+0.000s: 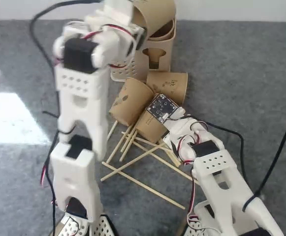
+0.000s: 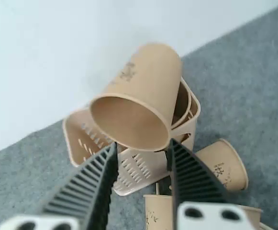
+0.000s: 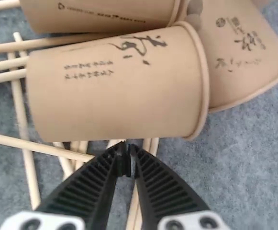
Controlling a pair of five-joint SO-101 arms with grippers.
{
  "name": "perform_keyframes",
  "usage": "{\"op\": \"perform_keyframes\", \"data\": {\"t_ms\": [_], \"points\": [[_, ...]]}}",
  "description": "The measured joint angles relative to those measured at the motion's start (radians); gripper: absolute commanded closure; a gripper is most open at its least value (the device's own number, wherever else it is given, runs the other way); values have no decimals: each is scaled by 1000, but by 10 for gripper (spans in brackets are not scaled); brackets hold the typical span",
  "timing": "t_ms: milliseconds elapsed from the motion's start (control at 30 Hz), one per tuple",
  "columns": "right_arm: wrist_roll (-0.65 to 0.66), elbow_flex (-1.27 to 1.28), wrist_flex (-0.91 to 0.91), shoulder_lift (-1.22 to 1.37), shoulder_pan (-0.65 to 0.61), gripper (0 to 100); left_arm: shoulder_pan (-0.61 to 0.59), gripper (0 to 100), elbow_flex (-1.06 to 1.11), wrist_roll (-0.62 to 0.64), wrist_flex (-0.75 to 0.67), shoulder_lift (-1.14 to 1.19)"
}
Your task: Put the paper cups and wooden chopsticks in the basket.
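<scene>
A tan basket [image 1: 157, 56] stands at the back with a paper cup nested in it. Another paper cup [image 2: 139, 103] lies tilted on top, mouth toward my left gripper [image 2: 142, 143], which is open with its fingertips at the lower rim. Three more paper cups lie on the carpet: one [image 1: 130, 101] on the left, one [image 1: 170, 86] nearer the basket, and one [image 3: 115, 86] right in front of my right gripper [image 3: 127, 155]. That gripper is shut and empty, just off the cup's side. Several wooden chopsticks [image 1: 133, 164] lie scattered under and in front of the cups.
Grey carpet covers the floor, with a bright patch [image 1: 5, 118] at the left. A white wall runs behind the basket. Black cables [image 1: 275, 152] trail at the right of the right arm.
</scene>
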Motion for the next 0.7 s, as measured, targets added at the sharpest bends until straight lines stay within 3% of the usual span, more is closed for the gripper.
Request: {"op": "perform_keyframes", "data": {"t_ms": [200, 267, 433, 700], "points": [[-6, 0, 0, -5, 52, 989, -41, 841, 324, 0, 0, -402], [-66, -5, 0, -31, 78, 981, -63, 841, 479, 0, 0, -562], [-169, -121, 37, -112, 127, 868, -153, 841, 881, 0, -3, -919], [-273, -362, 110, -115, 124, 871, -330, 841, 1508, 2, -181, -1290]]}}
